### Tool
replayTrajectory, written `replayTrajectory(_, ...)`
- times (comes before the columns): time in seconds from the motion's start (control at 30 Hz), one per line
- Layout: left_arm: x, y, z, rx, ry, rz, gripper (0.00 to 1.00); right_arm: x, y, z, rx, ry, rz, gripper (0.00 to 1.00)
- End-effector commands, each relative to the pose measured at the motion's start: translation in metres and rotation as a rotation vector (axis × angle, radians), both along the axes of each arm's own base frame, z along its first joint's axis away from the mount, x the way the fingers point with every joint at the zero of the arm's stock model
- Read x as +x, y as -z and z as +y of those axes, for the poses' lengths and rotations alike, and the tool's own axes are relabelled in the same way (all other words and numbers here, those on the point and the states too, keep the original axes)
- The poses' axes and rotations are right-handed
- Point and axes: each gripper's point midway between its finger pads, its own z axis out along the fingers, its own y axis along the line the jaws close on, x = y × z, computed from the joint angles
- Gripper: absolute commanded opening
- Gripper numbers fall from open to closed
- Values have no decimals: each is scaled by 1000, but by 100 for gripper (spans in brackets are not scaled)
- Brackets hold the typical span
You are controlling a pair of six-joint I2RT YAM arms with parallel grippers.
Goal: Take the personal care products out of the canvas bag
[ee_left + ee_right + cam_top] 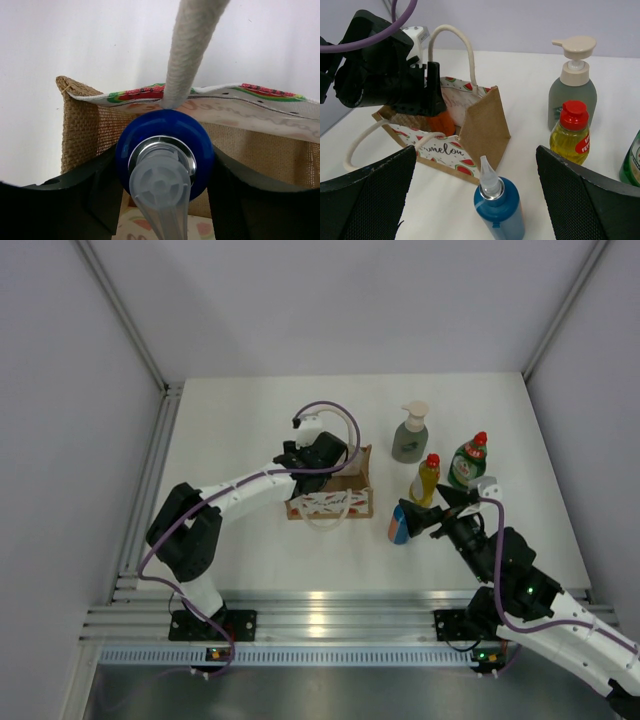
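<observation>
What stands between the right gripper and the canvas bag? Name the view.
The blue bottle stands upright in front of the open right gripper, just short of the canvas bag. The right wrist view shows it.

I see the canvas bag (330,504) standing upright on the worktop (250,420) with its mouth open. It has tan burlap sides and a watermelon print with "melon" lettering on the front. One cream rope handle arches up and the other droops onto the worktop in front. The orange bottle (442,125) stands inside, its blue cap and clear nozzle pinched between the fingers of the left end effector (164,167).

The other four stand upright outside, to the bag's right. The blue bottle (498,207) with a clear nozzle is nearest the bag. The slim, red-capped yellow bottle (572,137) is behind it, with the grey-green pump bottle (571,97) just behind that. The round, red-capped green bottle (466,465) stands beside the yellow one.
</observation>
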Motion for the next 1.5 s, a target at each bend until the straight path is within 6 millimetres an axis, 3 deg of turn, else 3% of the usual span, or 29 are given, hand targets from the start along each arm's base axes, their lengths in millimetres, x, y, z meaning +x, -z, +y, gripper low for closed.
replayTrajectory(0.0,5,7,4,-9,-46,-21,23,0,-13,-5,0,13,-15,100)
replayTrajectory(0.13,9,-2,4,-12,-58,-45,0,0,-15,-6,-1,17,-20,99)
replayTrajectory(0.27,12,-22,-4,-48,-34,-71,0,0,-15,-6,-5,18,-19,100)
replayTrajectory(0.43,13,-61,-8,-86,6,-130,0,0,-18,-7,2,19,-24,100)
replayTrajectory(0.97,-5,-130,-13,-168,129,-218,0,-3,-24,-14,27,31,-45,99)
replayTrajectory(1.2,-17,-185,-4,-217,167,-318,0,-4,-27,-17,33,38,-51,100)
replayTrajectory(1.43,-32,-252,19,-271,136,-443,0,-5,-28,-16,37,34,-52,99)
replayTrajectory(1.47,-32,-255,22,-270,128,-450,0,-5,-29,-16,37,33,-52,99)
